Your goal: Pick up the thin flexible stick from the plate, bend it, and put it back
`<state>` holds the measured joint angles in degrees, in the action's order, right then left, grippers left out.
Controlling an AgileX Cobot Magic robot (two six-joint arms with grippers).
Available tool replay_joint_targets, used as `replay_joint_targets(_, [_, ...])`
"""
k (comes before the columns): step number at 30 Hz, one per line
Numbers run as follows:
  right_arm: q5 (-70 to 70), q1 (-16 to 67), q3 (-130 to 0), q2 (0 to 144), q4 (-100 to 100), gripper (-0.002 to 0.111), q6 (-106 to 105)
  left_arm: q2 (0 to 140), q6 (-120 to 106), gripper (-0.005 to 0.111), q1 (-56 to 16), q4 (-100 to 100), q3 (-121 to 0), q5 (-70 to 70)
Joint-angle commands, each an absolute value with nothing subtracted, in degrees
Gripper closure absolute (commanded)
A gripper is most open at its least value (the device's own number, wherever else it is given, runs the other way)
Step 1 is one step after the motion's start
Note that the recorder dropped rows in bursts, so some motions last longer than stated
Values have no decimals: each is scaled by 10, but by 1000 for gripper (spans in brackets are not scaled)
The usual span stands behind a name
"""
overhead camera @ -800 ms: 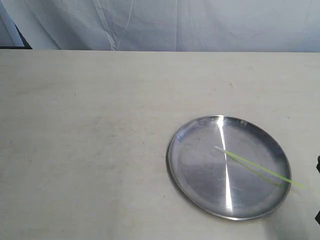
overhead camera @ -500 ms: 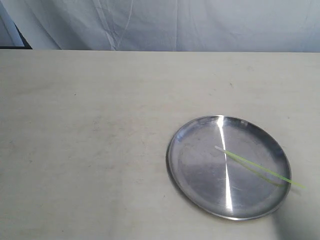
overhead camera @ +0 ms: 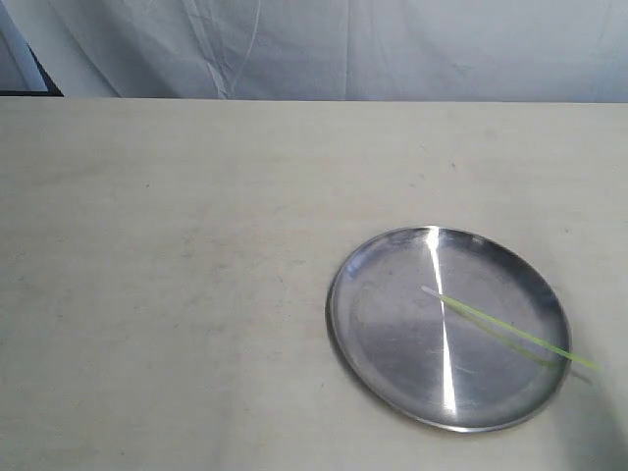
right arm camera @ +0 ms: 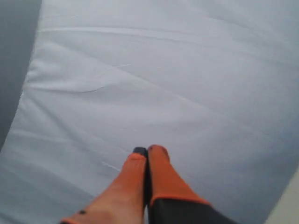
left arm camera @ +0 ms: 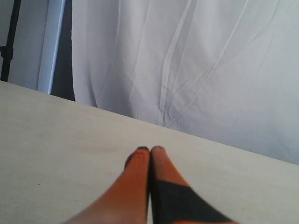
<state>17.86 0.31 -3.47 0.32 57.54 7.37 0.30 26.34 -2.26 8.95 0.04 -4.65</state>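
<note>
A round shiny metal plate [overhead camera: 392, 353] lies on the table at the lower right of the exterior view. The thin lime-green stick [overhead camera: 510, 334] rests across it, running from near the plate's middle out past the right rim. Neither arm shows in the exterior view. In the left wrist view my left gripper [left arm camera: 150, 149] is shut, its orange fingers pressed together over bare table with nothing between them. In the right wrist view my right gripper [right arm camera: 147, 150] is shut too, pointing at the white cloth backdrop, away from the plate.
The pale wooden table [overhead camera: 177, 275] stretches wide to the left of the plate. A white cloth backdrop [overhead camera: 343, 49] hangs behind the table's far edge. A dark gap beside a white panel [left arm camera: 60, 46] shows in the left wrist view.
A dark piece at the right edge of the exterior view has drawn out of the frame, but its shadow still lies at the lower right corner. Plate and stick have not moved.
</note>
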Motion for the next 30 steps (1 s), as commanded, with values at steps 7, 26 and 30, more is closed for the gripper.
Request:
replay_joint_targets(7, [-273,0,-387,288,57,108,-109,0,264,107,-23,90,0,-47])
replay_joint_targets(26, [-700,98,-614,838,-16,99,-56,0,264,107,-25,90,0,-47])
replay_joint_targets(30, [-700,124,-578,853,-27,75,-56,0,264,107,-25,90,0,-47])
